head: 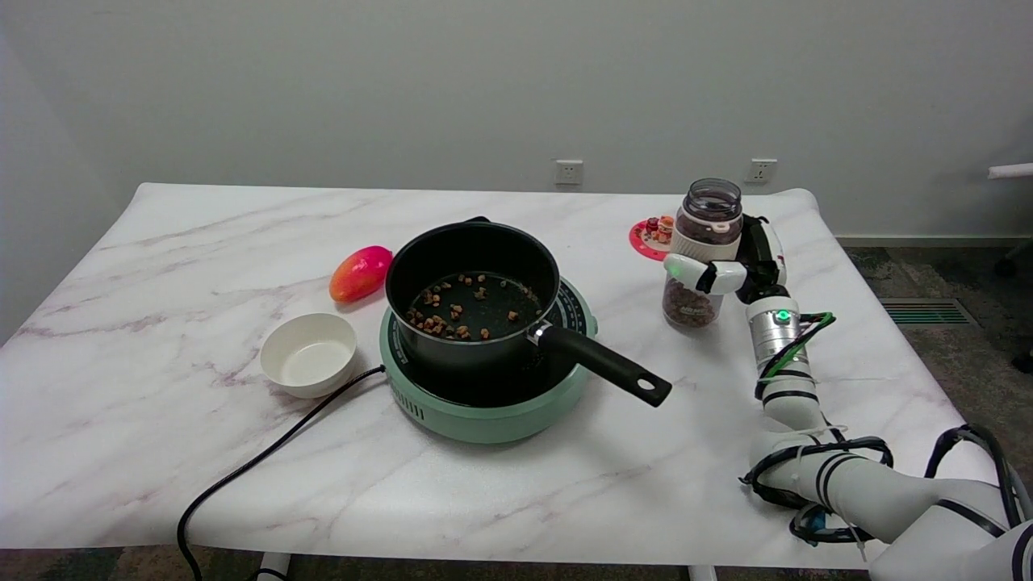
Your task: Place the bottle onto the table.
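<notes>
I have the right hand [730,270] wrapped around the open bottle [700,254] of brown pieces, upright right of the pot [472,294], its base seemingly at the table [161,266], so next I'd release and retreat gently.

A plain pale wall [403,89] fills the back of the room, evenly lit, with two white sockets [568,171] set low on it (one near the middle, one further right). In front stands a white marble-patterned table [202,452]. To the right, dark mottled floor [944,339] shows, with a pale skirting board [928,240] along the wall.
</notes>
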`<action>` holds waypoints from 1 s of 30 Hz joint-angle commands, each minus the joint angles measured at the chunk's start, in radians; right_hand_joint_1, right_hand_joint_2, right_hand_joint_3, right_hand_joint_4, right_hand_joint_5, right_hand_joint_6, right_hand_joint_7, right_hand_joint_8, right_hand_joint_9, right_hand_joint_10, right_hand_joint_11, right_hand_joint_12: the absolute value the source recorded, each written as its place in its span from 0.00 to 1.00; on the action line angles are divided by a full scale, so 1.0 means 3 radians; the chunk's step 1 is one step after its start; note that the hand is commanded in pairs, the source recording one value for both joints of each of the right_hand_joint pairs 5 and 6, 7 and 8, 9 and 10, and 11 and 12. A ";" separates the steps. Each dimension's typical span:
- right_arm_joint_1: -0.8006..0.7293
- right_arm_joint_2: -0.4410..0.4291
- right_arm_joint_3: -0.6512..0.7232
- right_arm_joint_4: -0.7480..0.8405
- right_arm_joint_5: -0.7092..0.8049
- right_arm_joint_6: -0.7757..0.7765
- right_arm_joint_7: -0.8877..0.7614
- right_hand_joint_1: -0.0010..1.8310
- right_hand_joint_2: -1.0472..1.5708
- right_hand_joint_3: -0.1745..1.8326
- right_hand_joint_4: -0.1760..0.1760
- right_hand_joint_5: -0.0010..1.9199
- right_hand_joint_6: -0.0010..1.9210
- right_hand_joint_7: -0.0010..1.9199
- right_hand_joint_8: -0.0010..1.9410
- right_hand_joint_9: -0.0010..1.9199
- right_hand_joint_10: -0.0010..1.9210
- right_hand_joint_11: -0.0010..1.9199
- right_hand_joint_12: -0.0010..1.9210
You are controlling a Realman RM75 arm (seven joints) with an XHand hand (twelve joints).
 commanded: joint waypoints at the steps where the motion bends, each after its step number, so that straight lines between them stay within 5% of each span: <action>1: -0.0053 -0.0030 -0.0025 0.0004 0.0055 0.0011 0.0109 0.84 0.90 0.50 0.50 1.00 1.00 1.00 0.99 0.79 0.79 0.67 0.67; 6: -0.0063 -0.0016 -0.0025 0.0004 0.0028 0.0034 0.0113 0.83 0.90 0.54 0.50 1.00 1.00 1.00 0.99 0.79 0.79 0.67 0.67; 10: -0.0081 -0.0011 -0.0025 0.0018 0.0023 0.0048 0.0113 0.86 0.74 0.63 0.50 1.00 1.00 1.00 0.99 0.78 0.78 0.67 0.67; 11: -0.0091 -0.0011 -0.0025 0.0018 0.0023 0.0048 0.0113 0.83 0.65 0.73 0.50 0.97 0.97 1.00 0.99 0.76 0.75 0.65 0.65; 14: -0.0095 -0.0007 -0.0025 0.0023 0.0023 0.0058 0.0113 0.77 0.33 0.97 0.50 0.63 0.63 0.83 0.82 0.65 0.65 0.49 0.49; 20: -0.0114 -0.0002 -0.0025 0.0028 0.0023 0.0090 0.0113 0.75 0.16 0.76 0.50 0.31 0.31 0.60 0.59 0.42 0.42 0.35 0.35; 30: -0.0170 0.0054 -0.0025 0.0065 -0.0005 0.0095 0.0113 0.73 0.04 0.74 0.50 0.17 0.17 0.41 0.41 0.32 0.32 0.33 0.33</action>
